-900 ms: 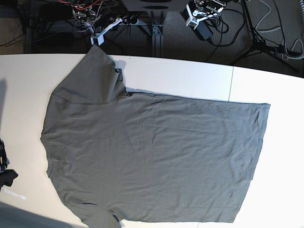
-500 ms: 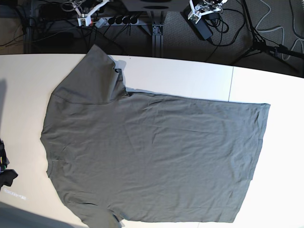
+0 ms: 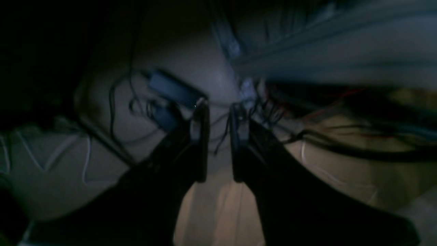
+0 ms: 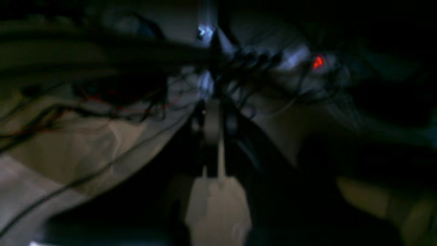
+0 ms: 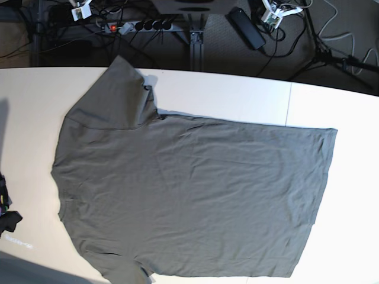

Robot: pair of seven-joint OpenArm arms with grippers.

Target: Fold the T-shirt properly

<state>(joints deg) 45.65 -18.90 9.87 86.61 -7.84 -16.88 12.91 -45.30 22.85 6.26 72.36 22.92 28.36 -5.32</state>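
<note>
While the T-shirt (image 5: 189, 201) is lying flat and fully spread on the white table (image 5: 237, 97), no fold is showing in it, so I judge that the folding is not begun at all. It is lying sideways in the base view: the collar side is pointing to the left edge of the view, the straight hem is running down the right, one sleeve is reaching toward the far edge of the table and the other sleeve is touching the near edge at the bottom of the view. The cloth is looking smooth, with only light wrinkles across the body.

Both arms are sitting well apart from the garment, behind the table, above the dark floor with its cables and a power strip (image 5: 139, 26). The left gripper (image 3: 218, 136) is showing a clear gap between its two fingers in the wrist view, with nothing between them, so it is released and empty. The right gripper (image 4: 213, 136) is appearing dark and blurred in its wrist view; I cannot tell if its fingers are parted or pressed together, but no cloth is seen in them.

Everything is remaining to do: reaching the shirt, folding in the sleeves and sides, then folding the body over.
</note>
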